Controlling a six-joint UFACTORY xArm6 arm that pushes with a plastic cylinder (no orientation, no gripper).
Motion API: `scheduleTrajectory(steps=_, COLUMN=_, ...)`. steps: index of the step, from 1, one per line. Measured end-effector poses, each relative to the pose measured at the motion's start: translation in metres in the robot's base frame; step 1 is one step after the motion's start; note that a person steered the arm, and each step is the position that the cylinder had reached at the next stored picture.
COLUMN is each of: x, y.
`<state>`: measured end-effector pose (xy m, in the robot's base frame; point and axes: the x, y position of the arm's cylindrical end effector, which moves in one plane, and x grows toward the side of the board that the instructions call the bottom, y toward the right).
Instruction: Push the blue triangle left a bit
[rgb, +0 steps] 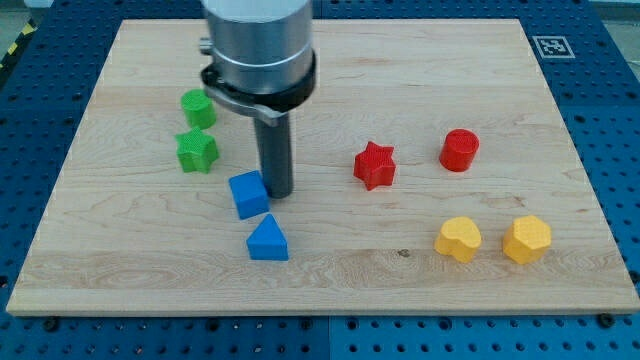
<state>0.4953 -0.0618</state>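
Wooden bench (420, 290) on blue pegboard base (610, 120), fiducial tag (552, 46) at bench's top-right corner. Blue triangle (268, 240) low and left of centre, lying flat. Blue cube (249, 194) just above it, tilted, apart by a thin gap. No jaws on this arm, only a dark rod under a grey cylinder (258, 45); my tip (277, 192) down on bench, touching or just beside cube's right edge, above and slightly right of triangle, not touching it. Green star (197, 151) and green cylinder (198, 109) at view's left, cylinder above star, close together. Red star (375, 165) right of centre, red cylinder (459, 150) further right. Yellow heart-like block (458, 240) and yellow hexagon (527, 239) side by side, lower right, well apart from the blues
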Motion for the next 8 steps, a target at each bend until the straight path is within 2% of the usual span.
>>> scheduleTrajectory(steps=2, x=0.0, y=0.008)
scheduleTrajectory(steps=4, x=0.035, y=0.032)
scheduleTrajectory(steps=5, x=0.053, y=0.033)
scheduleTrajectory(steps=8, x=0.065, y=0.019)
